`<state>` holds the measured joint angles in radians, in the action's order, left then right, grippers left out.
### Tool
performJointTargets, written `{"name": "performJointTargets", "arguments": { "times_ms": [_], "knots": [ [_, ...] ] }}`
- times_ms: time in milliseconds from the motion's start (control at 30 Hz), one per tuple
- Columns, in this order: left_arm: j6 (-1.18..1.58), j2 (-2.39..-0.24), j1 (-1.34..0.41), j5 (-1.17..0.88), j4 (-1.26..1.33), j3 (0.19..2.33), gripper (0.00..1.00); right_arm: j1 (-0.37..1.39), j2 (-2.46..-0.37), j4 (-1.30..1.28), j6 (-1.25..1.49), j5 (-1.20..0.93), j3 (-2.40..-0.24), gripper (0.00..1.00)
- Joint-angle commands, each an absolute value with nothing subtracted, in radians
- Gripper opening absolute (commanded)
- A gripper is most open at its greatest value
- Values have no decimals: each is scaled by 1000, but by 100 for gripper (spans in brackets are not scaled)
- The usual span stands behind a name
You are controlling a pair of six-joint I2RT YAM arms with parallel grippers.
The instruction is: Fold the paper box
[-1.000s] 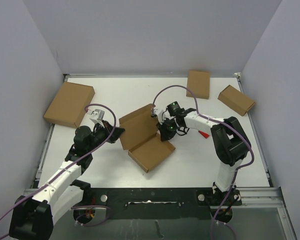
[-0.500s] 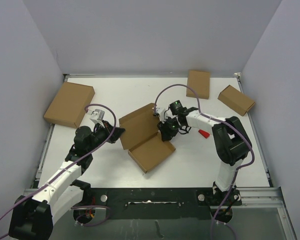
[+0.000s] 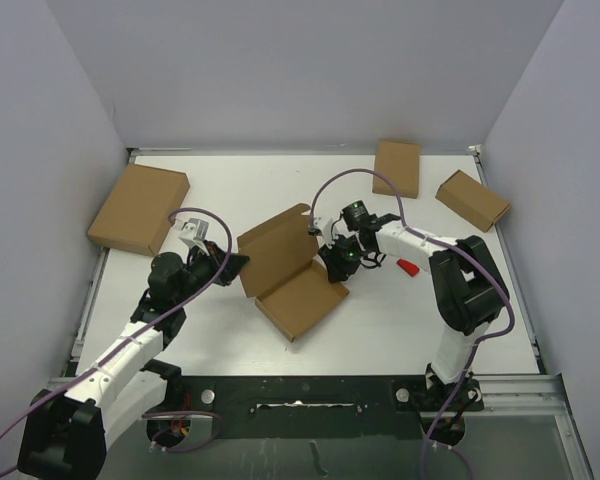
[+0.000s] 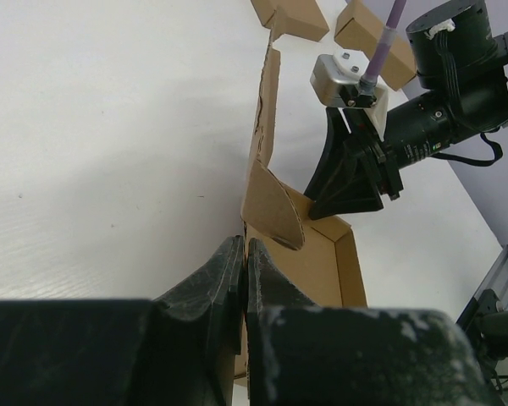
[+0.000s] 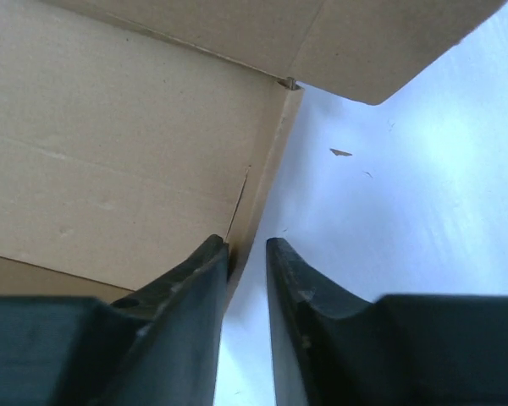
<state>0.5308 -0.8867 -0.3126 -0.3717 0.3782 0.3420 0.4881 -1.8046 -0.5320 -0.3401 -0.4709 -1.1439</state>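
Observation:
The paper box (image 3: pixel 302 302) lies open in the middle of the table, its lid (image 3: pixel 273 250) tilted up and its shallow tray towards me. My left gripper (image 3: pixel 242 265) is shut on the box's left edge, and brown card shows between its jaws in the left wrist view (image 4: pixel 244 247). My right gripper (image 3: pixel 332 270) sits at the tray's right wall. In the right wrist view its jaws (image 5: pixel 245 247) stand a little apart. The wall's rim (image 5: pixel 252 211) runs into the gap against the left finger (image 5: pixel 205 264), and white table shows beside the other finger.
A larger cardboard box (image 3: pixel 138 208) lies at the back left. Two smaller boxes (image 3: pixel 397 167) (image 3: pixel 472 199) lie at the back right. A small red piece (image 3: pixel 407 267) lies under the right forearm. Grey walls close in the table on three sides.
The right gripper's jaws have parted and it has shifted slightly right along the tray wall. The tray's right corner sits a little differently. The left arm has not moved.

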Motion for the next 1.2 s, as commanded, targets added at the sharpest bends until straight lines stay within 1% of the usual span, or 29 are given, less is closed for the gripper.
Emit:
{"name": "performJointTargets", "arguments": {
  "times_ms": [0, 100, 133, 167, 233, 267, 333, 367, 433, 467, 500, 533, 600, 667, 733, 800, 833, 900, 933, 967, 1000, 1067, 1167],
  "knots": [
    [533, -897, -313, -372, 472, 350, 0, 500, -1782, -525, -347, -437, -1146, 22],
    [536, -901, -315, -378, 479, 347, 0, 500, -1780, -518, -335, -427, -1147, 7],
    [539, -905, -315, -382, 482, 346, 0, 499, -1776, -515, -332, -426, -1146, 4],
    [542, -907, -316, -387, 486, 347, 0, 497, -1770, -510, -330, -427, -1145, 3],
    [552, -916, -318, -404, 498, 349, 0, 493, -1750, -499, -331, -433, -1140, 3],
    [557, -919, -321, -411, 503, 352, 0, 489, -1741, -498, -332, -443, -1140, 7],
    [566, -927, -323, -416, 507, 359, 0, 470, -1725, -500, -342, -461, -1140, 20],
    [572, -930, -323, -415, 508, 360, 2, 458, -1713, -500, -348, -466, -1138, 25],
    [581, -941, -323, -410, 505, 362, 17, 429, -1699, -503, -356, -483, -1135, 30],
    [583, -945, -322, -409, 501, 365, 23, 412, -1691, -506, -362, -501, -1134, 32],
    [586, -949, -323, -408, 493, 370, 32, 390, -1683, -509, -370, -521, -1132, 35],
    [589, -953, -323, -408, 485, 374, 39, 373, -1672, -514, -381, -545, -1130, 38],
    [596, -949, -321, -406, 459, 384, 47, 343, -1644, -535, -418, -604, -1129, 42],
    [598, -926, -321, -391, 405, 396, 57, 297, -1600, -557, -461, -669, -1120, 44],
    [606, -886, -319, -361, 325, 408, 64, 231, -1538, -570, -493, -747, -1101, 46],
    [631, -828, -316, -316, 184, 438, 73, 139, -1466, -565, -504, -825, -1071, 50],
    [639, -795, -317, -292, 102, 461, 77, 87, -1431, -558, -503, -854, -1054, 54],
    [647, -725, -316, -263, -37, 496, 79, -33, -1364, -542, -498, -877, -1019, 65],
    [651, -688, -316, -250, -89, 502, 82, -87, -1341, -531, -492, -864, -1002, 73],
    [659, -647, -317, -239, -126, 501, 88, -139, -1328, -518, -483, -822, -988, 81],
    [683, -611, -316, -222, -156, 496, 97, -183, -1326, -517, -482, -789, -982, 84],
    [712, -528, -315, -205, -202, 482, 98, -242, -1353, -553, -513, -721, -996, 86],
    [742, -459, -314, -214, -257, 468, 98, -247, -1423, -615, -544, -629, -1031, 86]
  ]
}}
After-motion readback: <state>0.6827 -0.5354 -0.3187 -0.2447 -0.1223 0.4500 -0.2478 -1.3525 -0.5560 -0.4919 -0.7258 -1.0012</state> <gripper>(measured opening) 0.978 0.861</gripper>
